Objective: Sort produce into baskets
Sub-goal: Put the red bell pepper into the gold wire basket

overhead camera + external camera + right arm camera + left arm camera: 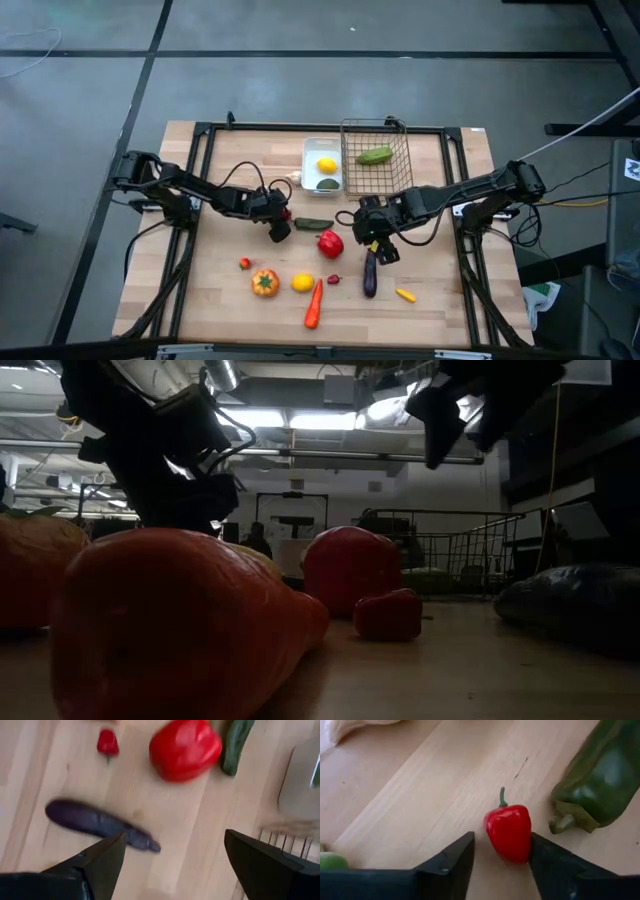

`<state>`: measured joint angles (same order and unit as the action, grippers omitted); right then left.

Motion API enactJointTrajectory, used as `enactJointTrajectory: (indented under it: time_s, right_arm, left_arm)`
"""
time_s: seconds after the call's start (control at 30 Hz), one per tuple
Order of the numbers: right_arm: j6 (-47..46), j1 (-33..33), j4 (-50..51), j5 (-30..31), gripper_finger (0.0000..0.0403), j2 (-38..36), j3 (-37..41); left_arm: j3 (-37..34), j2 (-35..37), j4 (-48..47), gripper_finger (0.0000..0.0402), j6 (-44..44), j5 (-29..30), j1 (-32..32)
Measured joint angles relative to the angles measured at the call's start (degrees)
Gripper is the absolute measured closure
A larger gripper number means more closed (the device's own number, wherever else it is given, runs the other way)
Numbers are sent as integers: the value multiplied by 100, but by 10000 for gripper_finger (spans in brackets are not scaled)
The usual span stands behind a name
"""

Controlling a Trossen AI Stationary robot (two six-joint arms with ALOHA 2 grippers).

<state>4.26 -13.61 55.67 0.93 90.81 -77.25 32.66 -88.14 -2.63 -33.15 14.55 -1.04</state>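
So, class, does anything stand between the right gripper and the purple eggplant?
Nothing visible does. The open right gripper hangs by the eggplant, bare wood between; the big red pepper lies beyond. The left gripper straddles a tiny red pepper.

From my left wrist, the green pepper (600,780) runs off the edge; low down, my carrot (180,630) blocks the bench.

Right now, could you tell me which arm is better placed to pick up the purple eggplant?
Right. The right end effector hangs open beside the eggplant, while the left end effector, farther off, is closing around a small red pepper.
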Motion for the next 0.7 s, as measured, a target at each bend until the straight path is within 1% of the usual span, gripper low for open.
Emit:
enactJointTrajectory:
  time_s: [0.17,0.33,0.47,0.57,0.63,0.7]
  right_arm:
    - [-272,0,558,2,68,4,0]
    - [-436,0,821,135,68,4,0]
    - [-441,0,868,223,68,4,0]
    - [-443,0,890,260,68,4,0]
    - [-443,0,888,260,68,4,0]
    - [-443,0,884,261,68,4,0]
  left_arm:
    - [171,169,-53,286,169,-60,-5]
    - [349,495,-307,315,435,-56,-4]
    - [416,799,-299,318,455,-50,-4]
    - [539,1013,-258,312,452,-50,-4]
    - [641,1103,-50,307,432,-35,-1]
    - [721,1124,401,306,453,-5,6]
